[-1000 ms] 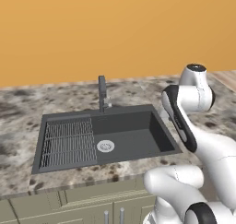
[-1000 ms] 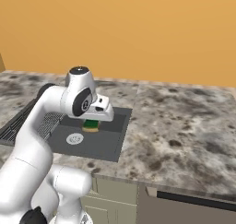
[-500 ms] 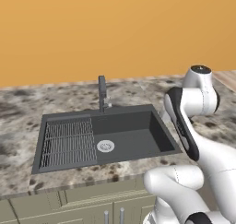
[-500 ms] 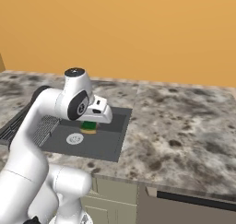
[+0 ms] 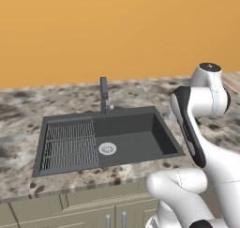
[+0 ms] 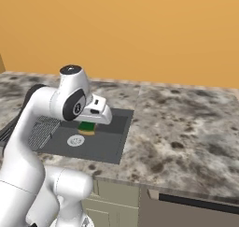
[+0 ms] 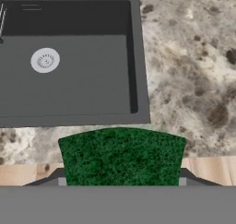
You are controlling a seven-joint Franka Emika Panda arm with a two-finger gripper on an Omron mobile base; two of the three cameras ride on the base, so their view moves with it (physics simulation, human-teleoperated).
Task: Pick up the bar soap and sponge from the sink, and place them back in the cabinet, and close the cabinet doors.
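My gripper [image 7: 120, 181] is shut on the sponge [image 7: 122, 156], whose dark green face spans the space between the fingertips [image 7: 60, 180]. In the right base view the sponge [image 6: 87, 126] hangs under the hand, its yellow layer underneath, above the right part of the sink [image 6: 105, 144]. A sliver of the green sponge [image 5: 198, 122] peeks out behind my forearm in the left base view. The dark grey sink [image 7: 83, 80] lies below and ahead of the hand, with nothing in its basin. The bar soap is out of view; the cabinet and the cabinet doors are below the counter.
The speckled granite counter [image 7: 193, 80] surrounds the sink [image 5: 136, 142]. A ribbed rack [image 5: 68, 142] fills the basin's left half, a round silver drain [image 7: 44, 60] sits mid-basin, and a dark faucet [image 5: 104, 95] rises at the back rim. An orange wall stands behind.
The arm has risen a little and drawn back toward my base, carrying the sponge with it. The grip has stayed shut.
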